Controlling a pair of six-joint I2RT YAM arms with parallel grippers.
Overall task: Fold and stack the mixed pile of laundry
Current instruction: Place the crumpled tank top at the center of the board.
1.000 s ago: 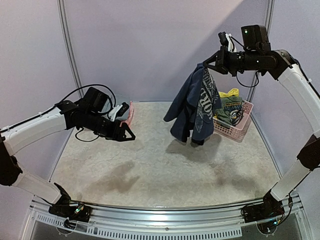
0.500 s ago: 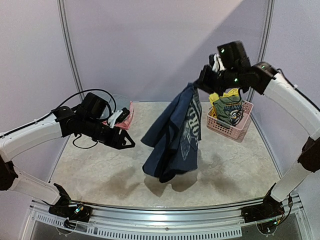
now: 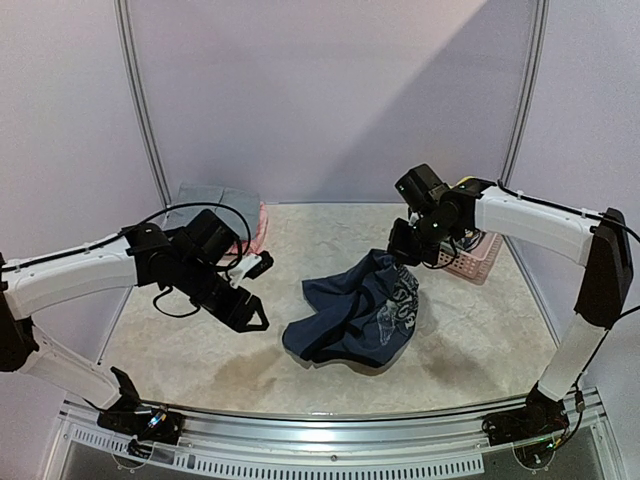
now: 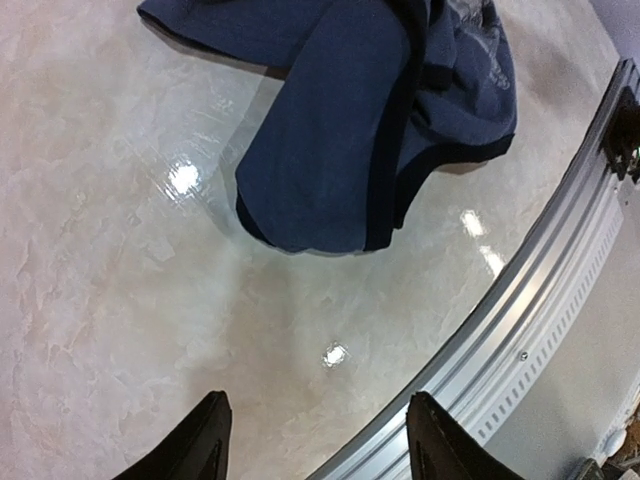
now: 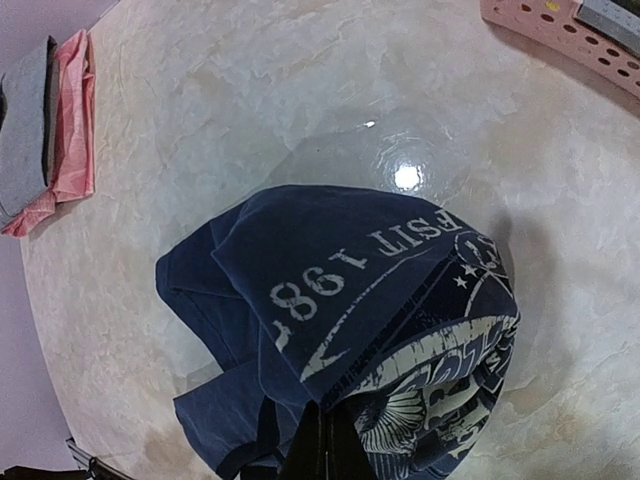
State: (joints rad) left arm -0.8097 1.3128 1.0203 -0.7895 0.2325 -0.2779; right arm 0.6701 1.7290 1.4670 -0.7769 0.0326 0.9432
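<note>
- A navy sleeveless top with white lettering (image 3: 352, 320) lies crumpled in the middle of the tabletop (image 3: 490, 345).
- The right gripper (image 5: 320, 445), pressed together, pinches the top's raised far edge.
- The left gripper (image 4: 318, 425), spread and empty, hovers left of the top.
- A pink basket (image 3: 470, 263) stands behind the top, to its right.
- Folded grey (image 3: 213, 197) and pink (image 3: 262, 226) pieces lie behind the top, to its left.

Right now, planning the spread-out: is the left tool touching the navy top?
Apart. The left wrist view shows bare table between the left tool and the navy top.
</note>
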